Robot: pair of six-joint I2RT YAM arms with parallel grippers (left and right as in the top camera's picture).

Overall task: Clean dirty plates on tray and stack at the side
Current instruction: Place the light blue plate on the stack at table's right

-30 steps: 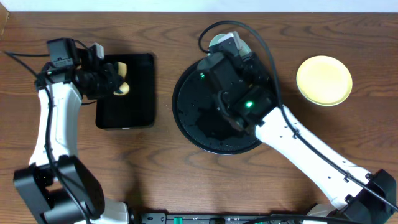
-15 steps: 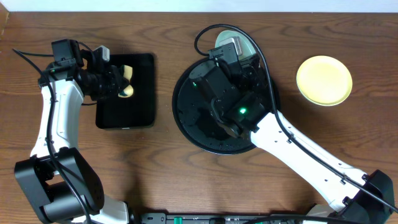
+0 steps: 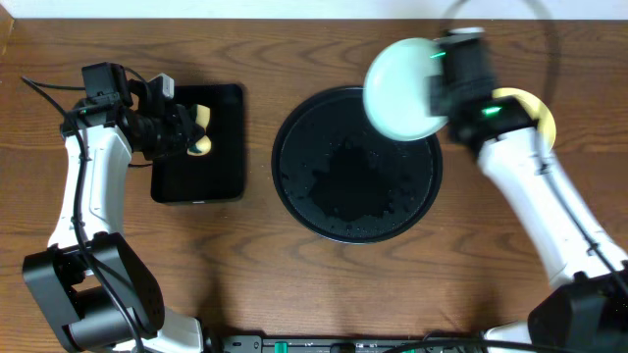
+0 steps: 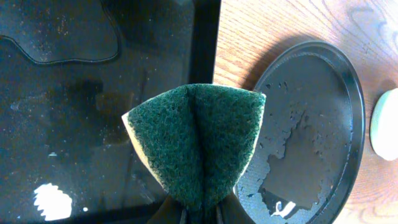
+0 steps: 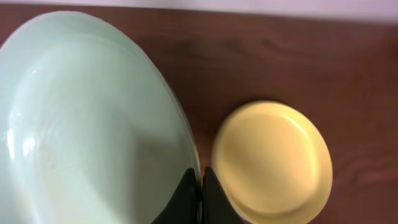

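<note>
Lifted off the glossy round black tray [image 3: 294,167], the pale blue round plate [image 3: 400,90] pinched by your right gripper [image 5: 200,186] hangs left of the pale yellow plate [image 5: 273,162]; left gripper [image 3: 180,132] clenches a green sponge [image 4: 196,146].

A brown wood-grain tabletop [image 3: 255,284] fills nearly the whole overhead view, its grain running left to right. Along the far edge runs a pale strip [image 3: 196,8] (wall or backing, hard to tell). The light is soft and even, with faint shadows on the wood.
</note>
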